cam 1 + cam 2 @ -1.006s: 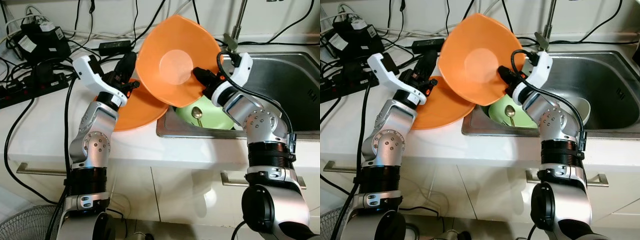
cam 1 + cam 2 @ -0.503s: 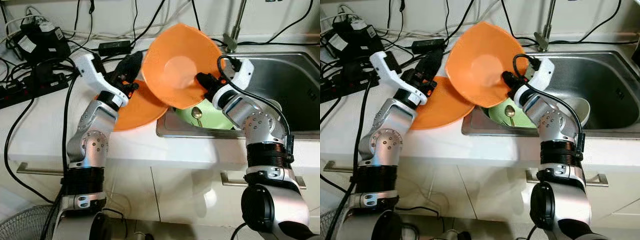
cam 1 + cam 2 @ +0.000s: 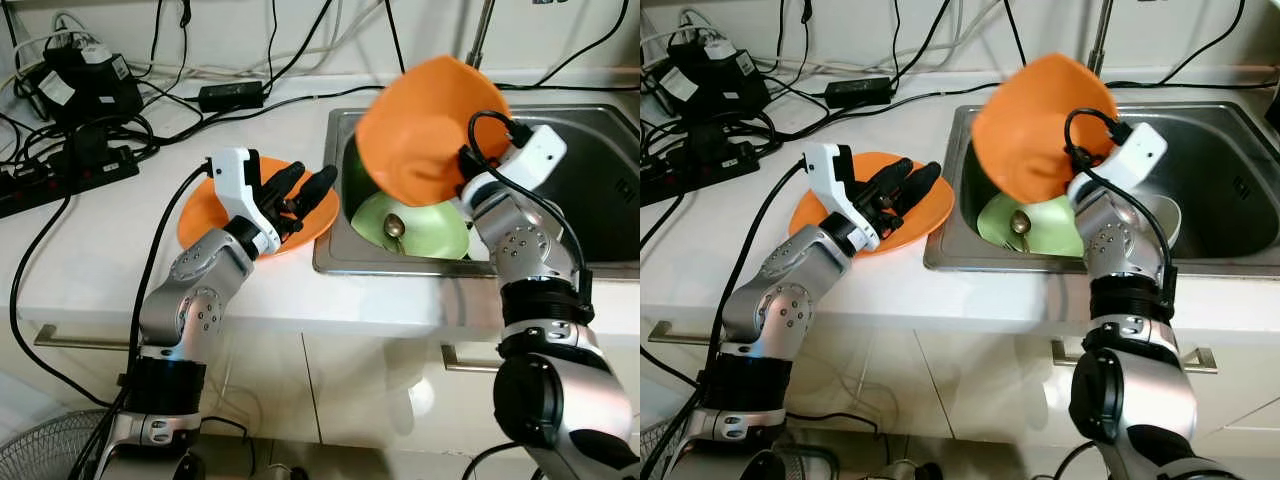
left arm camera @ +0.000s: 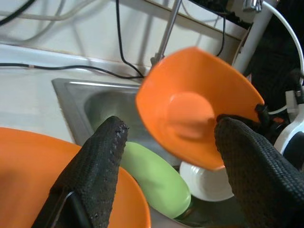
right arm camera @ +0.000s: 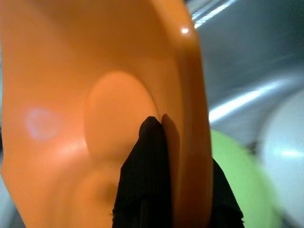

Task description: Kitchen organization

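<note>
Seen from above, a white kitchen counter (image 3: 90,250) with a stainless steel sink (image 3: 590,160) set into it as the landmark. Far left of the sink, against the wall, a tangle of black cables, a black power strip (image 3: 60,175) and a black adapter box (image 3: 85,85). Just left of the sink's rim, flat on the counter, a wide shallow orange plastic bowl (image 3: 205,215). Directly above that bowl, the left gripper (image 3: 305,195), two black fingers (image 4: 102,166) spread apart with nothing between them, pointing toward the sink. Inside the sink at its left end, a pale green plate (image 3: 425,225) carrying a metal spoon (image 3: 394,228). Beside the green plate, deeper in the basin, a white bowl (image 3: 1162,222), partly hidden. Raised over the sink's left half, a second orange plastic bowl (image 3: 420,125), tilted almost on edge and slightly blurred. At that bowl's lower right rim, the right gripper (image 5: 164,175), black fingers pinched on the rim from both faces. Behind the sink, a slim metal faucet stem (image 3: 480,35).
</note>
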Motion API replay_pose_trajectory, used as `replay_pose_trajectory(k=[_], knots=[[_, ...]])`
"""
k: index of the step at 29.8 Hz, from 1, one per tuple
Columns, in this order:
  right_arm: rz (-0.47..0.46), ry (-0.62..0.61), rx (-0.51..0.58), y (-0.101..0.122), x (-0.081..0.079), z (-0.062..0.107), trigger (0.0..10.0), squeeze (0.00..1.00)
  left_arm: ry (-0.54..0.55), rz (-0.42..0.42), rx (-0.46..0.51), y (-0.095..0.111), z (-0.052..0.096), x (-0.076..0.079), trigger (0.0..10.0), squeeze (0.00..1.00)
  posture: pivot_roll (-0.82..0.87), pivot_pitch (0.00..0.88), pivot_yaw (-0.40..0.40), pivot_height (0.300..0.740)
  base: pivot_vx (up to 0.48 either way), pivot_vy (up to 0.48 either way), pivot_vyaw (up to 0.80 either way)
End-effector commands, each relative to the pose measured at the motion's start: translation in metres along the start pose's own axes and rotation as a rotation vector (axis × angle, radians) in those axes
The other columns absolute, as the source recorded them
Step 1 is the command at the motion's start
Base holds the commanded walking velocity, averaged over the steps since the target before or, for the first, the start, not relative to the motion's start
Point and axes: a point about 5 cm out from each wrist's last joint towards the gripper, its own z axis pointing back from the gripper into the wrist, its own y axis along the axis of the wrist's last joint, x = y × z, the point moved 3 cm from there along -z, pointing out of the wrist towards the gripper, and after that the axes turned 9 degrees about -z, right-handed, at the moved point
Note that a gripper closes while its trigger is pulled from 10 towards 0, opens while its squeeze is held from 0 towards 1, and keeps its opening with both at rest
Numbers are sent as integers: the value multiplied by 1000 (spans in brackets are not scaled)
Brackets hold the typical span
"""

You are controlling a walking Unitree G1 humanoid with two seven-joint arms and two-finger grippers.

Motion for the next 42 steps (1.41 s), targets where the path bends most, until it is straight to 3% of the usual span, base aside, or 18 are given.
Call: replay_pose_trajectory(k=[1,8,9,13,23,25,27,28,29,30,36,42], knots=[[105,-38,23,1,-2,-3,0,0,1,-17,-48,-8,1,2,10000,1000,-85,37,104,740,0,0,0],[236,-93,-12,-13,8,-6,0,0,-21,-16,-102,-17,3,8,10000,1000,-76,40,95,740,0,0,0],[318,-75,-28,-21,7,-6,0,0,-34,-27,-139,-21,5,10,10000,1000,-74,41,94,740,0,0,0],[413,-33,-96,-39,6,-6,0,0,-84,-70,-209,-31,8,15,10000,1000,-72,45,93,740,0,0,0],[514,103,-177,-53,-11,-6,0,0,-111,-85,-257,-36,12,19,10000,1000,-61,57,96,740,0,0,0],[561,144,-178,-48,-18,-8,0,0,-127,-92,-273,-37,13,21,10000,816,-49,64,93,740,0,0,0],[573,152,-176,-47,-20,-8,0,0,-131,-94,-276,-37,14,22,10000,773,-47,65,92,740,0,0,0],[589,166,-178,-45,-22,-8,0,0,-135,-95,-282,-37,15,22,10000,180,-38,69,91,740,0,0,0],[589,166,-178,-45,-22,-8,0,0,-135,-95,-282,-37,15,22,10000,180,-38,69,91,740,0,0,0],[619,184,-178,-40,-26,-9,0,0,-141,-106,-297,-37,17,23,10000,0,-24,75,87,740,0,0,0],[684,193,-214,-38,-24,-10,0,0,-154,-111,-332,-38,26,25,10000,0,6,92,90,740,0,0,0],[758,197,-334,-60,-7,-5,0,0,-155,-115,-359,-39,33,25,10000,0,28,106,93,740,0,0,0]])
